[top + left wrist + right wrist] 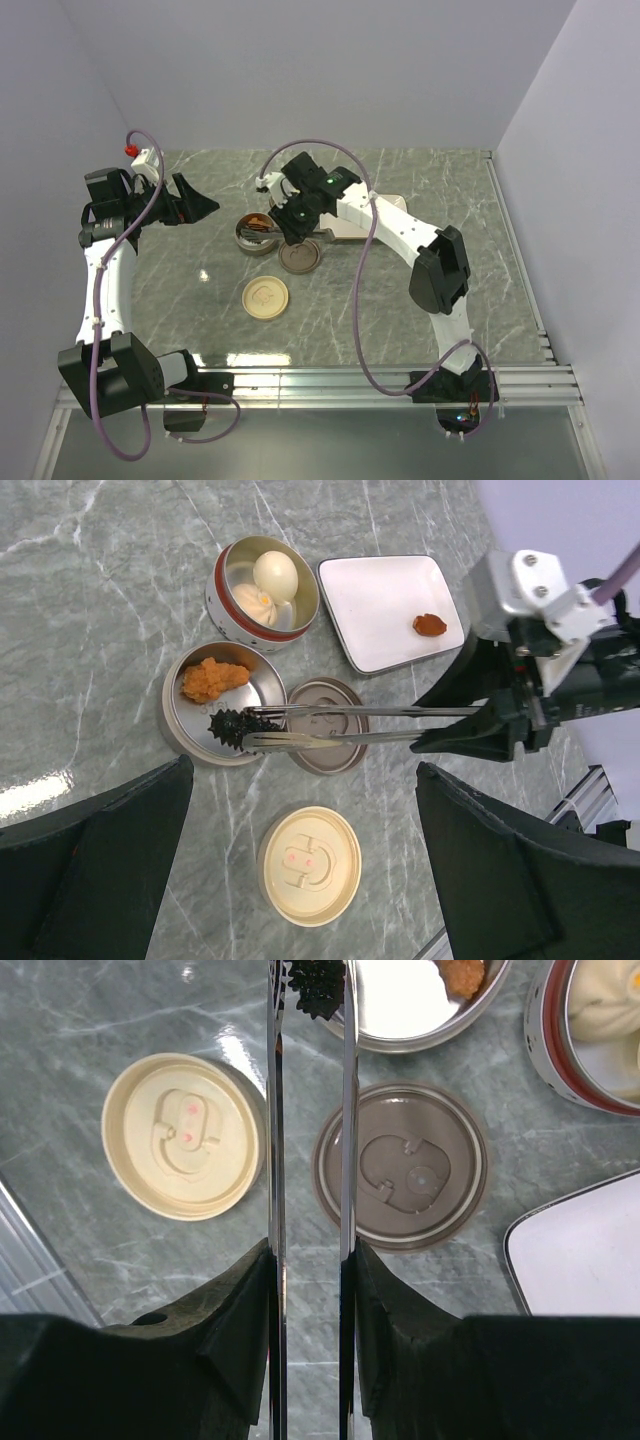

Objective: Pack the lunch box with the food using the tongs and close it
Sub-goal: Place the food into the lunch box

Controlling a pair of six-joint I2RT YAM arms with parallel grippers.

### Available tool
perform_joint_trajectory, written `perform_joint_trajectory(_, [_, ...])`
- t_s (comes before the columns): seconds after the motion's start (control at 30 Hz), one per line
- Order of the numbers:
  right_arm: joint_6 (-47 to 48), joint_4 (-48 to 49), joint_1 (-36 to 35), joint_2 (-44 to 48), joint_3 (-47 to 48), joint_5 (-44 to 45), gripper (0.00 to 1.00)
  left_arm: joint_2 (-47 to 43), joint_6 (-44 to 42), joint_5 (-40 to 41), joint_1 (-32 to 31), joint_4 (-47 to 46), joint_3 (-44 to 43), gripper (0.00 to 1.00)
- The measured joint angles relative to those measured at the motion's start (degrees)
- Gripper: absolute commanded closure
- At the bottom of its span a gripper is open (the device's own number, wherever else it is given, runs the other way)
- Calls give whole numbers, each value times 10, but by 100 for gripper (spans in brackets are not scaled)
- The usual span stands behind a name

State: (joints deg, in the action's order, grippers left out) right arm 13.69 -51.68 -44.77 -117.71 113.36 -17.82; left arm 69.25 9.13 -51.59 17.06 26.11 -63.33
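So, R arm bends in from the table's near right corner & reaches to the middle of the table, wrist turned toward the left edge. R gripper is clamped on the tongs, both thin arms squeezed in its grip. The tong tips sit on each side of the black lump, at the rim of the silver tin, next to an orange chunk. Two cream balls lie in the red-band tin. One red-brown chunk is on the white plate beside the tins. L arm is held up by the left edge, L gripper wide apart w/ nothing in it. Brown lid & cream lid lie flat close by.
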Motion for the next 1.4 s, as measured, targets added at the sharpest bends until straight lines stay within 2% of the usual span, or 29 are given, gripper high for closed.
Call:
perform_joint_trajectory(0.23, [-8, 7, 0, -14, 0, 18, 69, 0, 0, 0, 0, 0, 0, 1])
perform_joint_trajectory(0.73, [-21, 15, 0, -50, 15, 24, 60, 0, 0, 0, 0, 0, 0, 1])
perform_joint_trajectory(0.87, [-24, 13, 0, -54, 19, 30, 48, 1, 0, 0, 0, -1, 0, 1])
perform_joint_trajectory(0.97, [-26, 13, 0, -54, 26, 31, 45, 5, 0, 0, 0, -1, 0, 1])
perform_joint_trajectory(1.4, [-38, 8, 0, -51, 55, 31, 44, 9, 0, 1, 0, -2, 0, 1])
